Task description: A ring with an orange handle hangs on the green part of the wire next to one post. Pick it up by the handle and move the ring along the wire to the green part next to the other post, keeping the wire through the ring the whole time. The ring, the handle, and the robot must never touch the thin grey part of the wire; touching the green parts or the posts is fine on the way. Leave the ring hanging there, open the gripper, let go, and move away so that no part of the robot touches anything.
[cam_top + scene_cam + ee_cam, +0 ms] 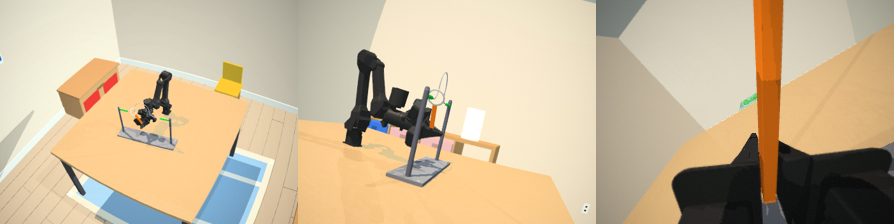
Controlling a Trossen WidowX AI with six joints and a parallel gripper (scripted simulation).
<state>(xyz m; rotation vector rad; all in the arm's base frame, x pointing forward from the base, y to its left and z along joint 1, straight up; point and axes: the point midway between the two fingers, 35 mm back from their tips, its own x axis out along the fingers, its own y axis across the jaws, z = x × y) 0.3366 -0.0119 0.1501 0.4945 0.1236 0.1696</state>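
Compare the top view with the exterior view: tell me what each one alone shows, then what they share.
Only the top view shows the yellow chair, the blue rug and the cabinet with red fronts.

Only the exterior view shows the white cylinder on a wooden piece of furniture, and the wall outlet.

Both show the gripper shut on the orange handle, the ring, both posts and the grey base.
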